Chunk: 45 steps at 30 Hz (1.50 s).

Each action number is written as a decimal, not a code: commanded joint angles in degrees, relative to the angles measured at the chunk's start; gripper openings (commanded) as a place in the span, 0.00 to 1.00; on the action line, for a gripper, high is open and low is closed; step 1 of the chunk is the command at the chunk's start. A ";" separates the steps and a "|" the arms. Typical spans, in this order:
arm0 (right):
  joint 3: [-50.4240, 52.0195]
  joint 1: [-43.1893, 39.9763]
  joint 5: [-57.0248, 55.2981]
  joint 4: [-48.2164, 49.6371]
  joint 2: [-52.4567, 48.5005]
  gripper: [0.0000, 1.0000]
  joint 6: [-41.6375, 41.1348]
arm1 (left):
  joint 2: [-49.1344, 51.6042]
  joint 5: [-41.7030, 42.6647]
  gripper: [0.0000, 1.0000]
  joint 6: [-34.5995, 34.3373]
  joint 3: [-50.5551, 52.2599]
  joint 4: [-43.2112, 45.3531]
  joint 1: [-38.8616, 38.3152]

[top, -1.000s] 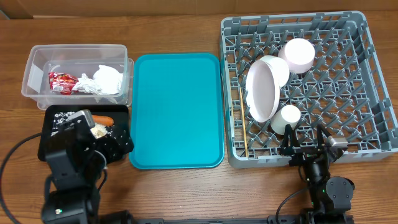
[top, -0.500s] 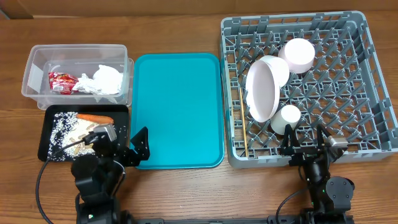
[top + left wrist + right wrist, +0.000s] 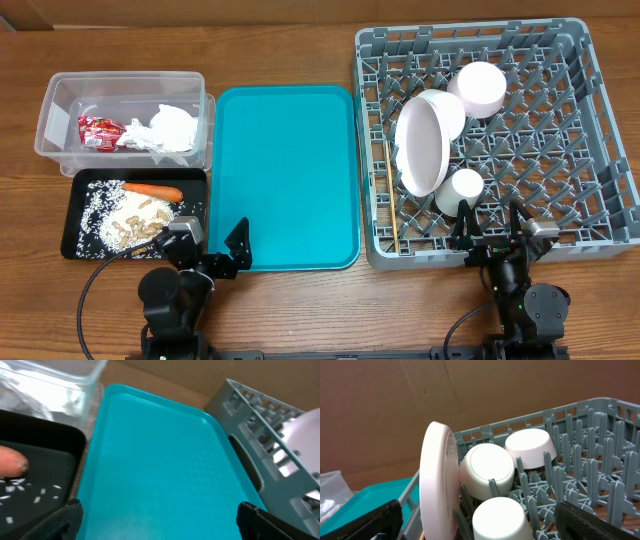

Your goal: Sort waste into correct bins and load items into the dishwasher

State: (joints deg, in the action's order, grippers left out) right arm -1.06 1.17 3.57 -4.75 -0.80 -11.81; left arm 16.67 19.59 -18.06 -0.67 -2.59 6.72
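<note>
Withdrawn from over the black tray (image 3: 197, 192) since a moment ago, the left gripper (image 3: 222, 255) now sits at the lower left of the overhead frame, off that tray's lower right corner and at the teal serving tray's (image 3: 290, 150) lower left corner; its jaws are spread wide with nothing between them, and its wrist view looks along the bare teal surface. At the upper left, the clear plastic tub (image 3: 48, 135) holds the red snack wrapper (image 3: 97, 132) and, just beside it, the crumpled white paper (image 3: 170, 130). Directly below the tub, the black tray carries the small carrot (image 3: 152, 189) along its upper edge, white rice grains (image 3: 96, 205) scattered on the left, and beige food scraps (image 3: 140, 215) heaped in the middle. The teal serving tray fills the centre. To its right the grey dish rack (image 3: 480, 28) takes up the right half: two chopsticks (image 3: 391, 195) lie along its left edge, the white plate (image 3: 420, 150) stands tilted on its rim among the pegs, an upturned white bowl (image 3: 478, 88) sits above and right of it, and the small white cup (image 3: 463, 190) stands just below the plate (the right wrist view shows a further leaning bowl (image 3: 487, 471) against the plate's back). The right gripper (image 3: 490, 228) has not moved; it hovers at the rack's lower edge, jaws wide apart and holding nothing.
</note>
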 commanded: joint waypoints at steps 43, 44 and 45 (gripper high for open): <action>0.59 -0.17 -0.50 0.13 0.63 1.00 -0.22 | -16.41 -18.51 1.00 27.06 0.39 -1.81 -8.57; 0.59 -0.17 -0.50 0.15 0.63 1.00 -0.22 | -16.41 -18.51 1.00 27.06 0.39 -1.81 -8.59; 0.59 -0.17 -0.50 0.15 0.63 1.00 -0.22 | -16.41 -18.51 1.00 27.06 0.39 -1.81 -8.57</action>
State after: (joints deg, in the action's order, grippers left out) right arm -1.06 1.17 3.60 -4.78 -0.80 -11.81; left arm 0.91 1.83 7.73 -0.67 -4.47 -1.54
